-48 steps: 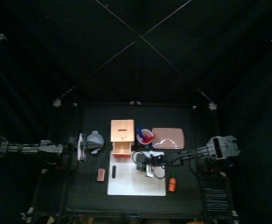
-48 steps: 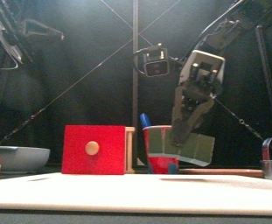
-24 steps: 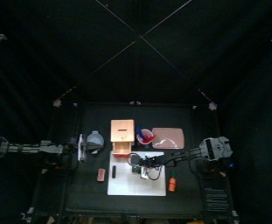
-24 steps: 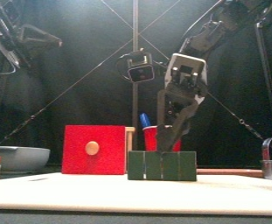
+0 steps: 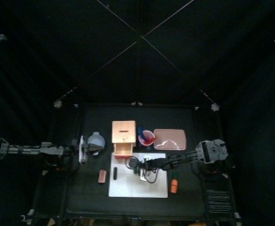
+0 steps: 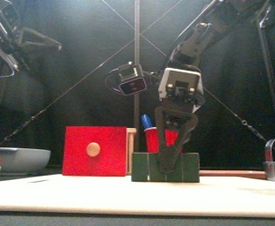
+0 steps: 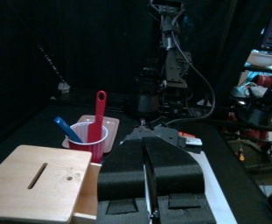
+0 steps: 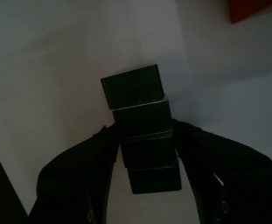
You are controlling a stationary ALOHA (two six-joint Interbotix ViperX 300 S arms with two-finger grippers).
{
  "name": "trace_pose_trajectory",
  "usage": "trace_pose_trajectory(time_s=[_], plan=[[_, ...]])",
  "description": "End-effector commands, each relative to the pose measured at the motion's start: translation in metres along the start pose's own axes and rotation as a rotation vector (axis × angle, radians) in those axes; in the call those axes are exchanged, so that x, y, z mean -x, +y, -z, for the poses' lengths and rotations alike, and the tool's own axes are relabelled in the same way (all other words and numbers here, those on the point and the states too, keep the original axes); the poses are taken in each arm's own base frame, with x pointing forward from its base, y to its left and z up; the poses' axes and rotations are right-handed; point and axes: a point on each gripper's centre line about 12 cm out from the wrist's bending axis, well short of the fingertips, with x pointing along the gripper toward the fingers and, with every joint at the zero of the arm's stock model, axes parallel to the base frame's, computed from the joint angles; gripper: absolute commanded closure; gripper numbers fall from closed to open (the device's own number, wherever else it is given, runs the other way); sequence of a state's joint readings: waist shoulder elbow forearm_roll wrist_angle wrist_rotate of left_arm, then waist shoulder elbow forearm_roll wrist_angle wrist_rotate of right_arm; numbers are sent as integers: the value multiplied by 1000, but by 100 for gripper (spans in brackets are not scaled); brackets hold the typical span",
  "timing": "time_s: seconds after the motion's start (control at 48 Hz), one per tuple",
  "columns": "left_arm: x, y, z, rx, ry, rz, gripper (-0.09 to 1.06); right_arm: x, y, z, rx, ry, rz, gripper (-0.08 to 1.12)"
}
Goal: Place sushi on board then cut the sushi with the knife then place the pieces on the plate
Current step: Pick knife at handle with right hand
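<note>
Sitting on white board (image 6: 104, 195), black curtains (image 5: 57, 53) behind, sushi roll (image 6: 188, 168) pinched by R jaws; L jaws closed.

The left arm (image 5: 34, 150) and right arm (image 6: 204, 35) are black with greyish joints. The right hand (image 6: 164, 159) has a pale, silvery cross-plate above dark jaws. The left hand (image 7: 149, 144) has two broad, flat, dark grey jaws.

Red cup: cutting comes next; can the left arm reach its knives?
Probably yes, from above: the left gripper hangs higher than the wooden box and bowl between it and the red cup, whose knives stick up free.
</note>
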State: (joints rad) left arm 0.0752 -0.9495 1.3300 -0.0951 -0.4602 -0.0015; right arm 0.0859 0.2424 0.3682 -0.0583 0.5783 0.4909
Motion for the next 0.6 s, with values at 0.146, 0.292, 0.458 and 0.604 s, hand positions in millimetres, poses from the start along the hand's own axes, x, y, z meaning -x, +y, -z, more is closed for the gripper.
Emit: trace_pose_trajectory(time_s=[0.146,0.292,0.458,0.604], plan=[[-2,0,-4,0,-11,-4,88,7,2,-12,-149,25,12,20],[-2,0,-6,-1,-17,-3,88,3,-1,-9,-415,41,41,20],[-1,1,-3,10,-8,-5,88,8,0,-15,-744,10,68,21],[-1,4,-2,60,-7,-31,88,4,5,-15,-1022,0,71,21]])
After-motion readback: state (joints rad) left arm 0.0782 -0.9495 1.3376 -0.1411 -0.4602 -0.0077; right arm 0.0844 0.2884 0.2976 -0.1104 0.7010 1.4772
